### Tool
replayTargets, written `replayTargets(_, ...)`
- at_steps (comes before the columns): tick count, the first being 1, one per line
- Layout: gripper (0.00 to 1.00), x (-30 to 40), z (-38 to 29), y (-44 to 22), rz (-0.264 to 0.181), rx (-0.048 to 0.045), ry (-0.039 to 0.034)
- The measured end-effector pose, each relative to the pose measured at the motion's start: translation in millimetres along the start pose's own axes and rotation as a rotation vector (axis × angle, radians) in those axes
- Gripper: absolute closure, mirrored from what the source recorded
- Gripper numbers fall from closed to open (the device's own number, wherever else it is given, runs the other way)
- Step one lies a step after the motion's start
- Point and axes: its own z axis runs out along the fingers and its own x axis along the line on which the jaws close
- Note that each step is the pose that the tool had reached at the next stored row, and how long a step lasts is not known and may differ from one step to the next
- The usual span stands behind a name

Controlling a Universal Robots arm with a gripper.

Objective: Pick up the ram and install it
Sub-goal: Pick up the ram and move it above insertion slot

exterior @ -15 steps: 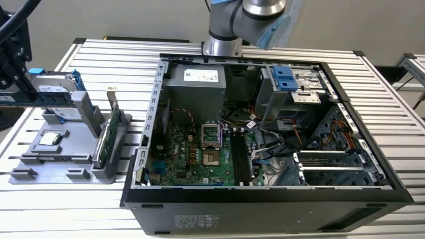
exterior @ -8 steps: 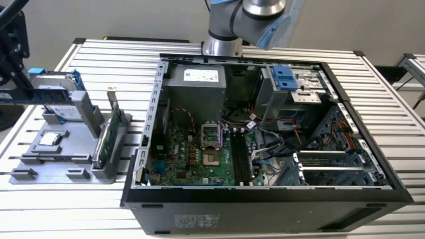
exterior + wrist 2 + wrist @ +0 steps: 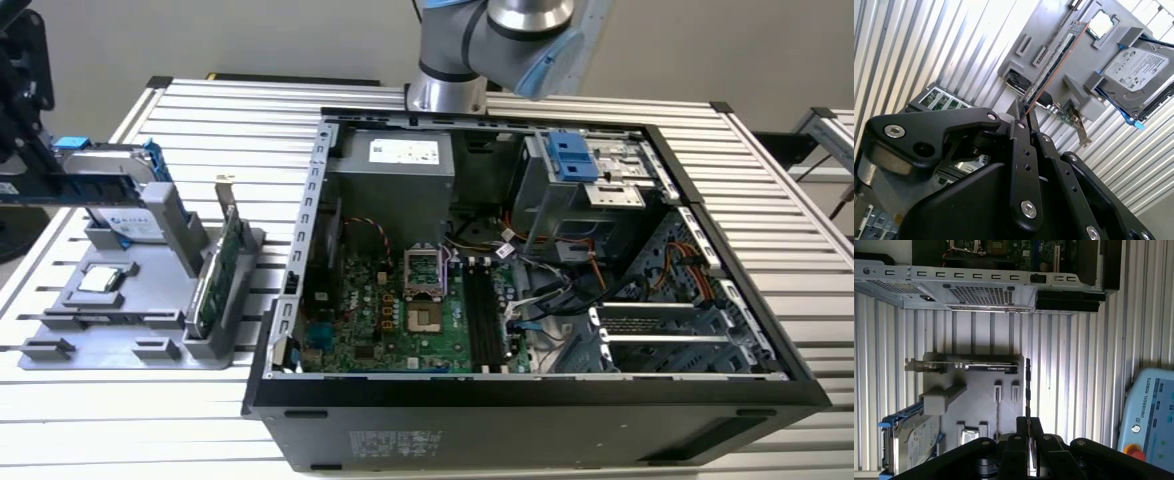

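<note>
- The end effector (image 3: pixel 1027 424) is clamped on the ram (image 3: pixel 1027 390), its black fingers pressed together around the middle of the stick.
- In the first wrist view the ram is seen edge-on as a thin dark line reaching straight out from the fingertips.
- The ram is held in the air outside the computer case (image 3: pixel 534 420), with the grey holder (image 3: pixel 80 322) and the slats of the desk (image 3: pixel 200 110) behind it.
- In the second wrist view its chips and one coppery edge show along its length.
- A green card (image 3: pixel 214 270) with a metal bracket stands on edge in the holder.
- A silver hard drive (image 3: pixel 127 215) with blue rails and a small square processor (image 3: pixel 104 280) also sit in the holder.
- In the exterior view the open case lies to the exterior view's right of the holder, with its green motherboard (image 3: pixel 400 320) exposed.
- The robot arm (image 3: pixel 494 40) rises behind the case.
- A control tablet (image 3: pixel 1151 415) lies on the desk in the first wrist view.
</note>
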Motion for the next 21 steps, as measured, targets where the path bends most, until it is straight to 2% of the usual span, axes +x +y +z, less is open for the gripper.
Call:
replayTargets(13, 1.00, 0.3, -7.9, 0.2, 0.000, 0.0000, -0.0118)
replayTargets(21, 1.00, 4.9, -7.7, 10.3, 0.000, 0.0001, -0.0120)
